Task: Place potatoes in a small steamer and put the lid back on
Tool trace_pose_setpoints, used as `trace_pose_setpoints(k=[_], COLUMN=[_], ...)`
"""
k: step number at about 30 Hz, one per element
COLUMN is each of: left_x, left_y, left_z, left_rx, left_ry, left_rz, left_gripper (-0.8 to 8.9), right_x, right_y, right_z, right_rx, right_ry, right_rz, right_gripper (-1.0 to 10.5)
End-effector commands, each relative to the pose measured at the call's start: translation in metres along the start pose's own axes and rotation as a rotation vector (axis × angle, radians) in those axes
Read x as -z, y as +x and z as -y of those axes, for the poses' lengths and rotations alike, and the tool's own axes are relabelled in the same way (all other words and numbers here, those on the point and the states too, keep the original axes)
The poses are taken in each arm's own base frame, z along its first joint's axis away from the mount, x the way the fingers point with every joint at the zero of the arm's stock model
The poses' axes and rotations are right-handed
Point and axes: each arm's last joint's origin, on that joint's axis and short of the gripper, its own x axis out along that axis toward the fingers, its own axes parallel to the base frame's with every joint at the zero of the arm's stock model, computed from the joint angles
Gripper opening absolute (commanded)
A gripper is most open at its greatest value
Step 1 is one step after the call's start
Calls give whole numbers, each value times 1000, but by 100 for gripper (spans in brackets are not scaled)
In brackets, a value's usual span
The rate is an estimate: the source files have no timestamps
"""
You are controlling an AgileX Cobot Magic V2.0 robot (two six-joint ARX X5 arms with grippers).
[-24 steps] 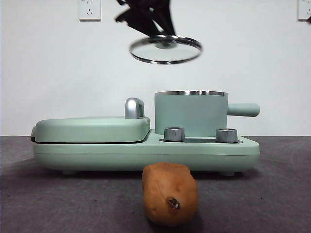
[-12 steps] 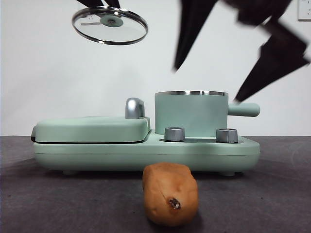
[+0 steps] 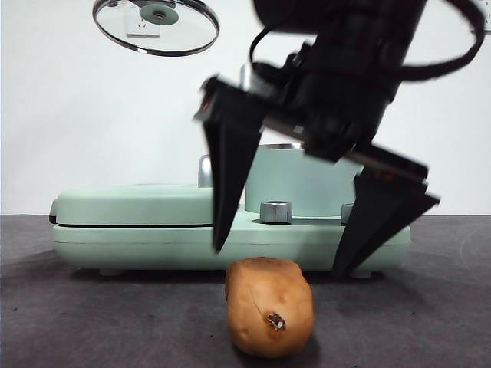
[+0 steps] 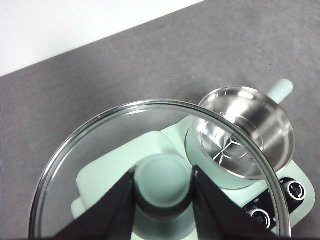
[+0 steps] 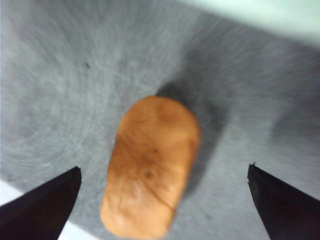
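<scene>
An oblong tan-orange potato [image 3: 269, 307] with a dark spot lies on the grey table in front of the appliance. My right gripper [image 3: 284, 261] hangs open just above it, one jaw on each side; the right wrist view shows the potato [image 5: 151, 164] between the spread jaws of the right gripper [image 5: 165, 192]. The mint-green small steamer [image 3: 307, 180] stands uncovered on the appliance, largely behind that arm; its steel inside shows in the left wrist view [image 4: 245, 131]. High at the upper left, my left gripper [image 4: 162, 180] is shut on the knob of the glass lid [image 3: 156, 26].
The steamer sits on a mint-green appliance base [image 3: 138, 238] with a closed flat griddle [image 3: 142, 203] on its left and steel dials [image 3: 275, 211] at the front. A white wall with a socket stands behind.
The right arm has swung down from the upper right and now straddles the potato. The lid has been carried from above the steamer up to the upper left.
</scene>
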Motion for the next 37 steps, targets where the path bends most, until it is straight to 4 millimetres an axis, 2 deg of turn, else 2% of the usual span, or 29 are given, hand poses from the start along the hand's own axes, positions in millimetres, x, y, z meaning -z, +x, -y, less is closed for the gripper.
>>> trace_pose_setpoints(k=[1, 5, 11, 16, 20, 25, 29, 32, 35, 37], left_x=[-8, -8, -8, -7, -7, -7, -7, -7, -7, -7], left_y=[-9, -9, -9, -9, -9, -9, -9, -9, -9, -9], left_z=[3, 3, 3, 3, 3, 3, 3, 3, 4, 4], left_rx=[1, 2, 2, 3, 3, 2, 3, 4, 15, 26], left_ry=[21, 21, 20, 20, 20, 23, 22, 23, 23, 24], left_rz=[52, 51, 47, 44, 44, 44, 44, 44, 44, 46], left_gripper=[17, 17, 17, 17, 17, 17, 17, 17, 17, 17], right_x=[0, 2, 3, -1, -23, -64, -99, -124, -147, -161], right_y=[11, 22, 30, 26, 2, -53, -103, -131, -142, -142], right_z=[-10, -15, -15, -17, -24, -30, -23, -10, 4, 13], right_rx=[-5, 4, 17, 6, -12, -14, -10, 17, 55, 75], right_ry=[-10, -28, -29, -27, -45, -103, -123, -112, -104, -100], right_rz=[-16, -38, -61, -49, -7, 125, 248, 291, 286, 273], right_gripper=[544, 523, 204, 166, 166, 166, 166, 166, 165, 165])
